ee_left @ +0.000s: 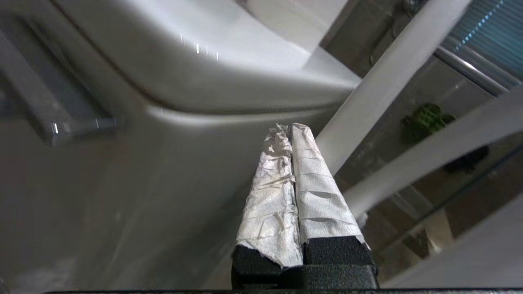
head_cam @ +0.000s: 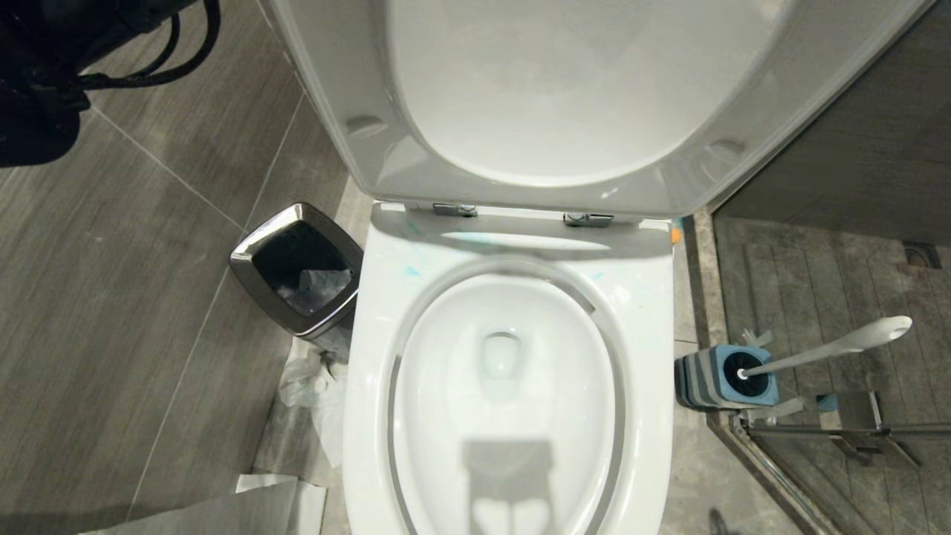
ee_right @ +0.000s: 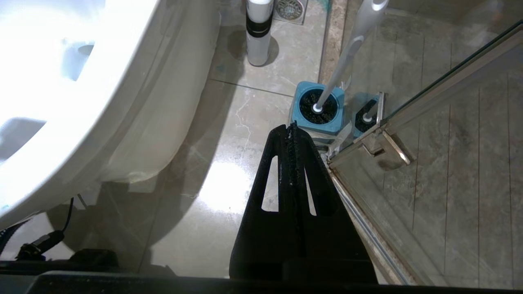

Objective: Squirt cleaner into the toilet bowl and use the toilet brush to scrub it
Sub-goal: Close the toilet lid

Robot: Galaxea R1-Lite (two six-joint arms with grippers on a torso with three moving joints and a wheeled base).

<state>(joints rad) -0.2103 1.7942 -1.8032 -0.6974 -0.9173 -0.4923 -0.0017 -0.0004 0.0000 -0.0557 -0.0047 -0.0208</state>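
Closed and empty, your right gripper (ee_right: 292,130) sits nearest the toilet brush (ee_right: 341,61); its handle leans away; the left gripper (ee_left: 291,131), also closed, is beside the raised toilet lid.

Chrome-rimmed black bin (head_cam: 301,269) on grey floor tiles (head_cam: 111,297), crumpled liner inside. White paper (head_cam: 245,509) spread on floor nearby. Blue-grey square holder (head_cam: 724,377) beside glass door (ee_right: 449,163). White-grey bottle (ee_right: 258,32) upright near round drain (ee_right: 290,8).

L gripper (ee_left: 291,128) closed, by raised toilet lid
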